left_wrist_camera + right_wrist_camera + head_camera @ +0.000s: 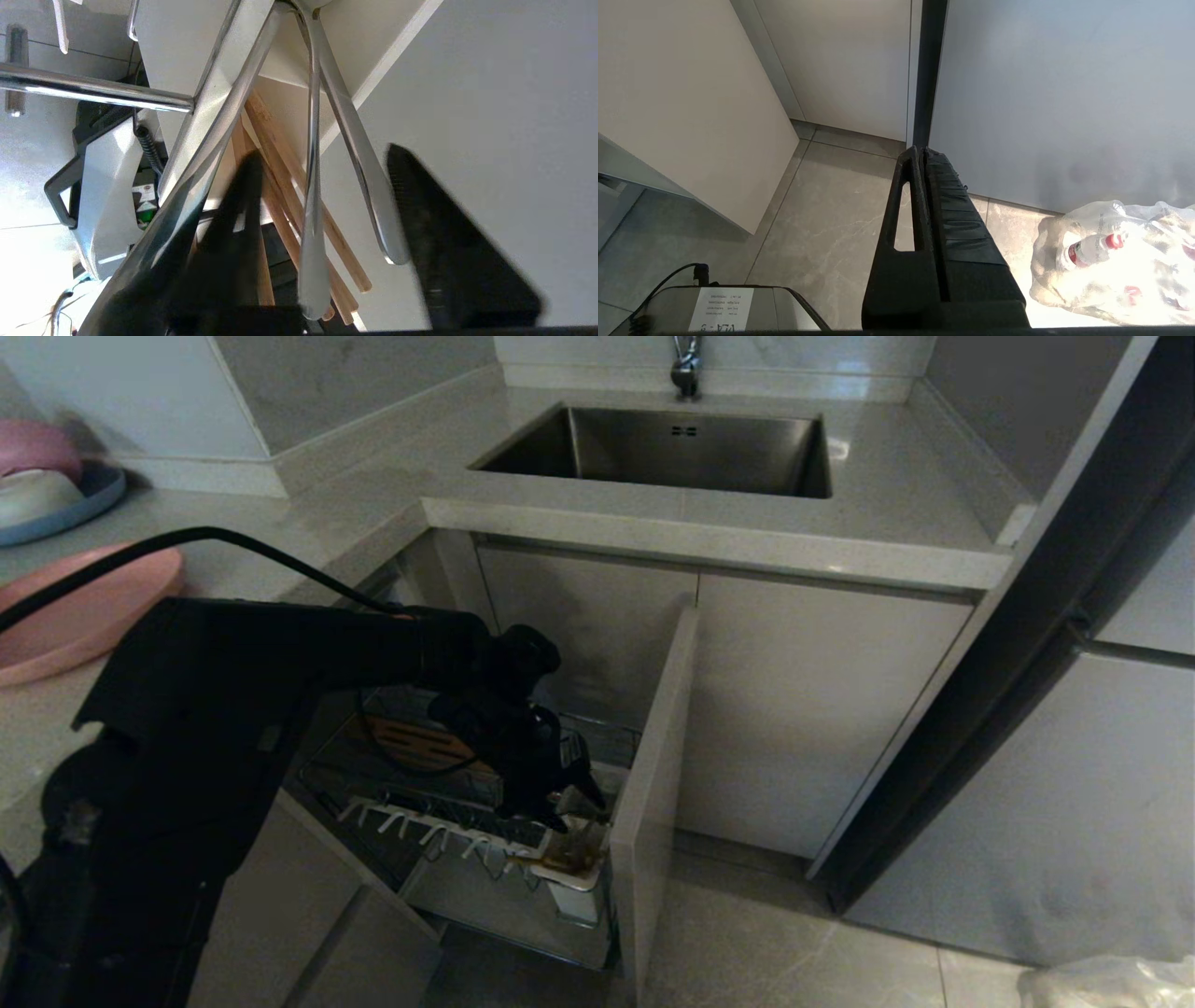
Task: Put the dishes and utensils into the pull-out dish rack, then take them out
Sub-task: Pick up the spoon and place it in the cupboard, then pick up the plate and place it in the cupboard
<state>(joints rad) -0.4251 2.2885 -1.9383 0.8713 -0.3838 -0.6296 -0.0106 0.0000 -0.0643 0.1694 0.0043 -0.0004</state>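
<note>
- Kitchen corner: pull-out dish rack stands drawn out from under the left counter.
- Left gripper, fingers parted, flanks spoon and chopsticks in the utensil cup.
- Right gripper, fingers together, hangs over the floor.
- Pink plate lies on the counter.

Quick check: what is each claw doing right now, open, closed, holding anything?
Left claw: open over the utensil cup, its fingers either side of the spoon and chopsticks, holding nothing.
Right claw: closed, empty, parked above the floor.
</note>
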